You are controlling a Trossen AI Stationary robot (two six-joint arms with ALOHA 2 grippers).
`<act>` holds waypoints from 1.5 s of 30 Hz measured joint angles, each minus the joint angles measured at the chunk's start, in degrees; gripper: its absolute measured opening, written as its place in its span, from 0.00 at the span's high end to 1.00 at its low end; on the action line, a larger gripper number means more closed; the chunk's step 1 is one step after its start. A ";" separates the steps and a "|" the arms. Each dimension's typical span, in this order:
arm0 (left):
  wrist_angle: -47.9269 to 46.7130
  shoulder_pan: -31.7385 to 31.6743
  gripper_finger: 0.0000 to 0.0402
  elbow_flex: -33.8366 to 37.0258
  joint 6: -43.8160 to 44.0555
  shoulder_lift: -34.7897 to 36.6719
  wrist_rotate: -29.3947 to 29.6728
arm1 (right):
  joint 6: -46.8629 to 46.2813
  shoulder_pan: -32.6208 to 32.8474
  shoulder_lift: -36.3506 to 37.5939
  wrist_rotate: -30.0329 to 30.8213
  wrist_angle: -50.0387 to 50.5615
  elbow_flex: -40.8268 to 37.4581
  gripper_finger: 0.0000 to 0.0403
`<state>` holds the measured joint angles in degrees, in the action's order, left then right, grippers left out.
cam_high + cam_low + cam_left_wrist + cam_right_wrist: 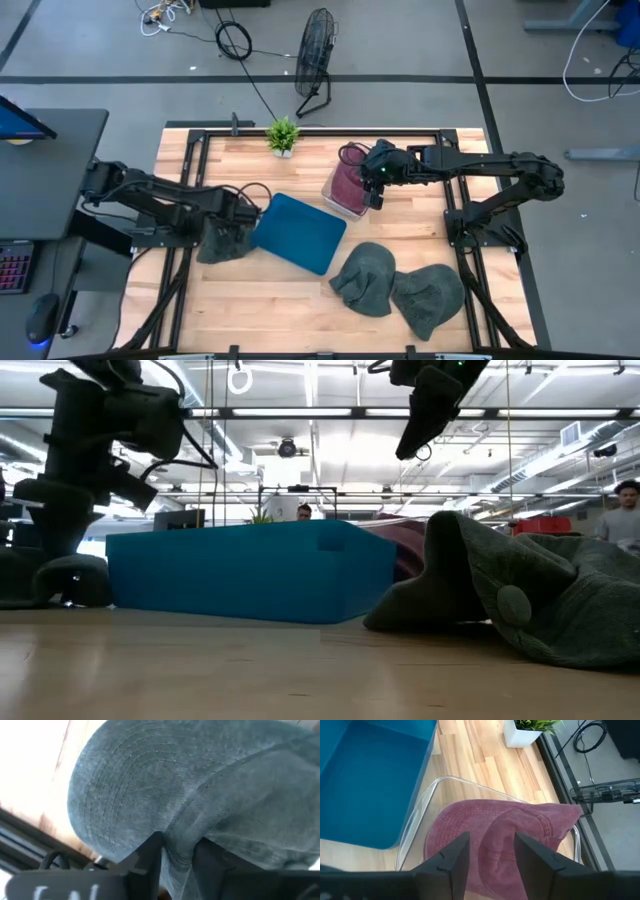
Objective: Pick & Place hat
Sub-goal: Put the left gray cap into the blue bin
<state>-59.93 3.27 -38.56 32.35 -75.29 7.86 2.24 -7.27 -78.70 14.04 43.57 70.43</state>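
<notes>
A grey hat [222, 243] lies on the table left of a blue bin [297, 232], and my left gripper [236, 214] is down on it, shut on its cloth [177, 865]. In the low view this hat [60, 582] rests on the wood. A maroon hat [348, 180] sits inside a clear container [333, 203]. My right gripper [375, 193] hovers open above it, well above the table [412, 448], its fingers on either side of the hat [492, 855] without touching. Two more grey hats [365, 278] [430, 298] lie near the table's near edge. My left gripper pinches a raised fold of the grey hat [176, 842] between its two fingers, where the stitched brim [120, 785] meets the crown. The fingers come from above, slanting down. The hat rests on the table beneath them [85, 585].
A small potted plant [283, 135] stands at the far edge. The blue bin [250, 570] lies at an angle mid-table between the two arms. Bare wood shows along the near left part [250, 300]. People stand in the room beyond [625, 510].
</notes>
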 joint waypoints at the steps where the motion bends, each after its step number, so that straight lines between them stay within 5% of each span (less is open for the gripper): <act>1: 0.56 0.11 0.78 0.41 -0.06 0.00 0.03 | 0.02 0.00 0.00 0.00 -0.05 0.00 0.61; 6: 0.92 0.24 0.96 0.53 4.09 0.00 1.05 | 0.11 -0.04 0.00 0.00 -0.33 0.00 0.61; 13: -6.21 0.22 0.97 -5.37 12.84 -0.07 1.31 | 0.09 -0.04 0.00 0.00 -0.74 0.00 0.61; 23: -27.89 2.83 0.97 -27.54 24.06 -0.09 2.60 | -0.02 -0.02 0.00 0.00 -0.72 0.00 0.61; 29: -16.24 5.26 0.97 -37.73 22.70 -0.04 9.10 | -0.02 -0.02 0.00 0.00 -0.72 0.00 0.61; 36: 1.71 5.14 0.97 -38.87 25.01 -0.88 9.28 | -0.02 -0.02 0.00 0.00 -0.72 0.02 0.61; 45: 5.17 3.30 0.95 -38.85 30.22 -6.94 6.47 | -0.02 -0.02 0.00 0.00 -0.79 0.04 0.61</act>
<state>-54.76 6.57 -77.41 62.57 -82.22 14.32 2.22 -7.29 -78.70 14.04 42.78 70.48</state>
